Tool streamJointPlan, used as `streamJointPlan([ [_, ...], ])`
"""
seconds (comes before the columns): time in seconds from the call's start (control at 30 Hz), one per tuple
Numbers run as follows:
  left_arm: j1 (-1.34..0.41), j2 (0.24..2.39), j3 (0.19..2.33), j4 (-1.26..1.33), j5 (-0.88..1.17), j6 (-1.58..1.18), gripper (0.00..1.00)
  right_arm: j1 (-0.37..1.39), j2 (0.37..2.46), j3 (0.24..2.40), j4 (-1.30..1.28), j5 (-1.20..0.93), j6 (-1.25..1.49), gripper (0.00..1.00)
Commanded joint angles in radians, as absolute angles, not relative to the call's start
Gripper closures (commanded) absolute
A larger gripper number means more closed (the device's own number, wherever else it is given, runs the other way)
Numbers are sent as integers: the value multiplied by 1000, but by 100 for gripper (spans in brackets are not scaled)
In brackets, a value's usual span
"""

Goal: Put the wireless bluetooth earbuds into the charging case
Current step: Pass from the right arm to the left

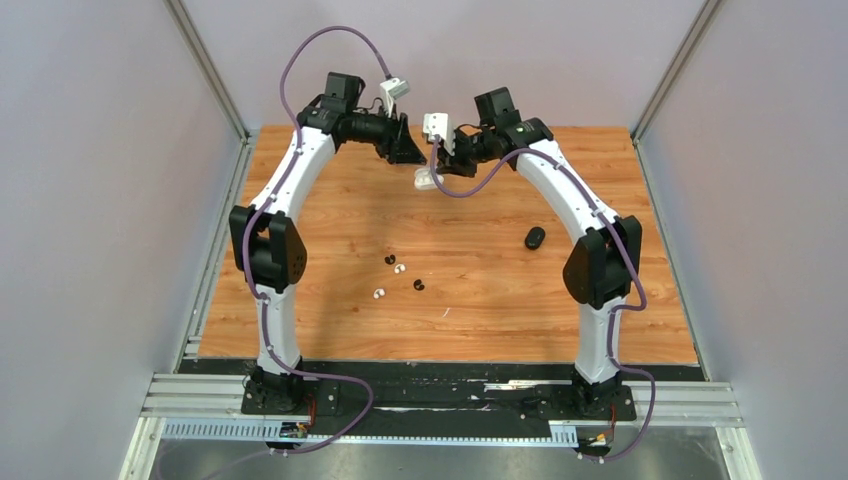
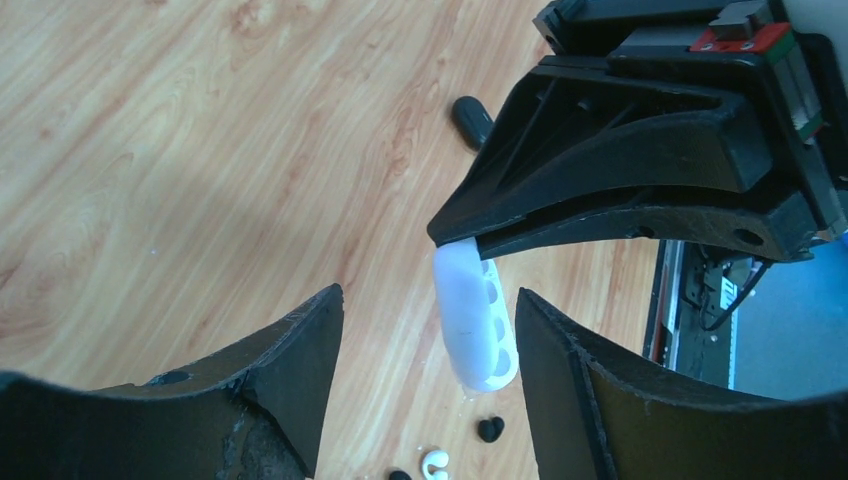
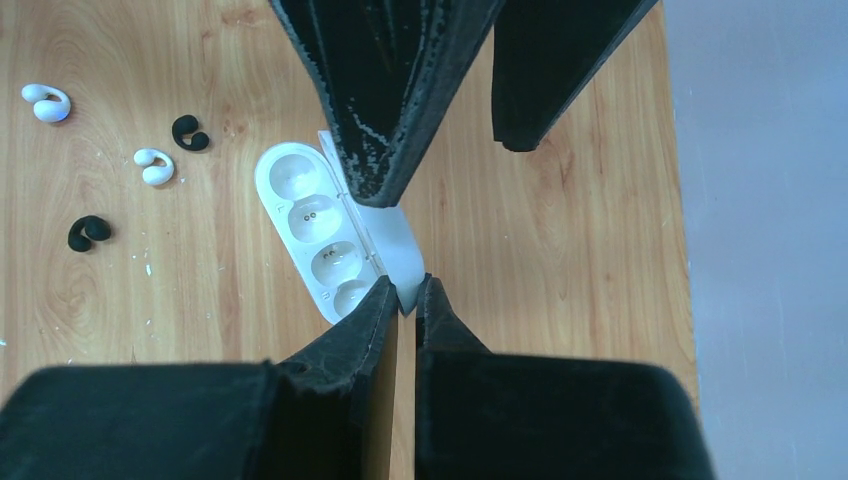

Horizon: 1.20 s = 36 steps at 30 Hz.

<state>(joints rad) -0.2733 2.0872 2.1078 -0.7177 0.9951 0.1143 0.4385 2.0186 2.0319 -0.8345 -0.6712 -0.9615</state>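
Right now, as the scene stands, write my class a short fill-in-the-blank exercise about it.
The right claw is shut on the ___ charging case. The case's wells are ___. The left claw is ___. Loose on the table lie ___ earbuds.
Missing words: white, empty, open, four.

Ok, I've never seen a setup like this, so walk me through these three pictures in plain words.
These are two robot arms mounted on a metal frame along the edge of a wooden table. One picture looks down from above; the other two come from cameras on each wrist. The right gripper pinches the lid of an open white charging case, its wells empty. The left gripper is open, close by it. On the table lie two white and two black earbuds and a black case.
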Motion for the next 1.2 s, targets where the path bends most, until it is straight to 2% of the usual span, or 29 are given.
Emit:
streamJointPlan([
  [0.0, -286, 2080, 2094, -726, 1047, 134, 28, 448, 2027, 2082, -846, -664, -926, 100],
  [0.13, -295, 2077, 2060, -673, 1026, 124, 30, 453, 2029, 2090, -848, -666, -907, 100],
  [0.33, -299, 2084, 2015, -591, 1041, 94, 41, 460, 2030, 2098, -848, -664, -871, 100],
  [0.57, -302, 2086, 1994, -589, 1063, 95, 58, 462, 2024, 2089, -847, -664, -862, 100],
  [0.63, -302, 2086, 1991, -597, 1060, 99, 56, 463, 2026, 2089, -848, -662, -862, 100],
  [0.73, -302, 2084, 1994, -619, 1055, 117, 45, 465, 2027, 2091, -848, -658, -859, 100],
  [0.8, -302, 2081, 1998, -637, 1053, 134, 41, 465, 2028, 2091, -848, -657, -857, 100],
  [1.0, -302, 2081, 1999, -659, 1045, 170, 45, 465, 2030, 2093, -847, -657, -851, 100],
  [1.17, -300, 2080, 1998, -691, 1045, 209, 45, 465, 2031, 2095, -845, -658, -831, 100],
])
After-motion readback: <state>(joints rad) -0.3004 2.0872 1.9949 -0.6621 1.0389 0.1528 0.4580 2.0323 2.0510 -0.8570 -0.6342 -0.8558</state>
